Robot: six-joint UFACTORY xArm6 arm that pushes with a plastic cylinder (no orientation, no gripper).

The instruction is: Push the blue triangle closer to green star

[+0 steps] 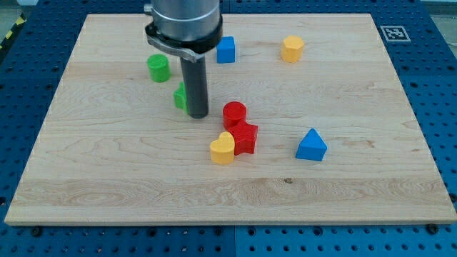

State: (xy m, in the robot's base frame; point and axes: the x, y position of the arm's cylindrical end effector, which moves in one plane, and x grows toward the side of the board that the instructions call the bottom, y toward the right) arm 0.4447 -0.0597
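So on the wooden bench, the dark rod's tip sits down right against the green star block, which peeks out on the rod's left. Up-left of that is the green cylinder block. The blue cube block and yellow hexagon block are along the view's top. Just right of the tip: red cylinder block, with the red star block and yellow heart block bunched touching below it. The blue triangle block sits well apart to the right.
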